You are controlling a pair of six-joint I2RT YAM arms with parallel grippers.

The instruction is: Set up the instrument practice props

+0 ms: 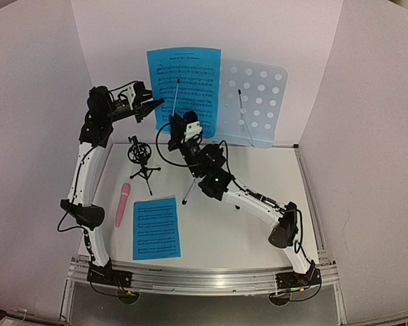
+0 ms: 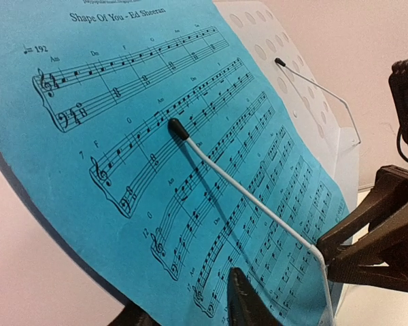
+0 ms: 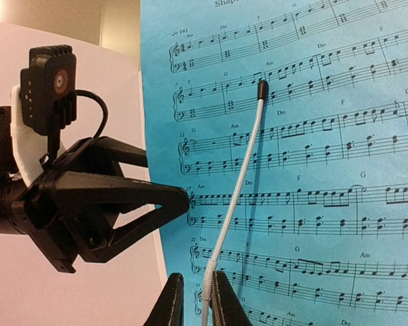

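The pale-blue perforated music stand (image 1: 258,102) rises at the back on a silver tripod (image 1: 188,193). One blue sheet-music page (image 1: 183,81) rests on its left half under a white wire page holder (image 3: 241,176). My left gripper (image 1: 158,105) is open, its jaws astride that page's left edge (image 2: 187,299). My right gripper (image 3: 197,299) is slightly open around the wire's coiled base; the wire leans on the right finger (image 3: 226,302). A second blue page (image 1: 156,227) lies flat on the table. The pink microphone (image 1: 122,204) lies beside it. The small black tripod mic holder (image 1: 141,153) stands behind.
A second wire holder (image 1: 245,115) crosses the bare right half of the stand. White walls close in the back and both sides. The right arm (image 1: 251,200) stretches diagonally across the table's middle, over the stand's tripod legs.
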